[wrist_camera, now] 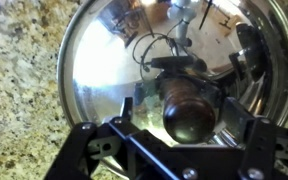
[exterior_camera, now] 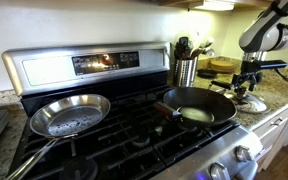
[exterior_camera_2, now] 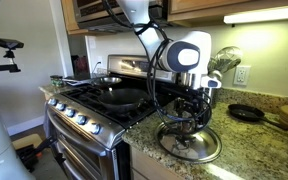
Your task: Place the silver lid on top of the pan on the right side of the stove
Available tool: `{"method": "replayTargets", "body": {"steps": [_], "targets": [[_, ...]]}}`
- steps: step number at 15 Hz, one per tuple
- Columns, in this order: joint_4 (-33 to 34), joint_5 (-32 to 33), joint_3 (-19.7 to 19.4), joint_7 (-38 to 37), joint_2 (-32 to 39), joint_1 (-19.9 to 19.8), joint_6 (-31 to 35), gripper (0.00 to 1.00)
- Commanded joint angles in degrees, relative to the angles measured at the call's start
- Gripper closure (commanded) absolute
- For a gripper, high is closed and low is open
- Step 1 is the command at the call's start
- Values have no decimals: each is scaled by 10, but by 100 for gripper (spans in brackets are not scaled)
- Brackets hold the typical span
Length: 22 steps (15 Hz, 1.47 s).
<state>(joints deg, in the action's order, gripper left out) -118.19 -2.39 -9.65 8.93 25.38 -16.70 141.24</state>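
The silver lid (exterior_camera_2: 189, 146) lies on the granite counter beside the stove (exterior_camera_2: 84, 108), knob up; it also shows in an exterior view (exterior_camera: 250, 103). In the wrist view the lid (wrist_camera: 99, 60) fills the frame and its dark knob (wrist_camera: 189, 112) stands between my fingers. My gripper (wrist_camera: 181, 108) is open, lowered over the knob, one finger on either side, with a gap on the left side. It shows in both exterior views (exterior_camera: 249, 82) (exterior_camera_2: 190, 112). The black pan (exterior_camera: 197, 106) (exterior_camera_2: 119, 97) sits uncovered on the stove's grates (exterior_camera: 114, 140), on the side nearest the lid.
A shiny steel frying pan (exterior_camera: 69, 115) sits on the stove's other side. A metal utensil holder (exterior_camera: 186, 68) and a tan wooden disc (exterior_camera: 222, 65) stand beside the stove, near the wall. A small black pan (exterior_camera_2: 246, 113) lies on the counter beyond the lid.
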Motion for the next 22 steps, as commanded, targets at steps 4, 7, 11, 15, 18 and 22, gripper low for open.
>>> {"method": "replayTargets", "body": {"steps": [4,7,11,15,18,22], "targets": [[8,7,-7,-23,0,7,-11,58],[8,8,-8,-31,-1,9,-14,77],[5,10,-8,-30,-12,9,-16,80],[0,12,-8,-17,-41,7,-29,80],[-1,12,-8,-7,-69,5,-49,80],[6,14,-8,17,-116,4,-118,80]]}}
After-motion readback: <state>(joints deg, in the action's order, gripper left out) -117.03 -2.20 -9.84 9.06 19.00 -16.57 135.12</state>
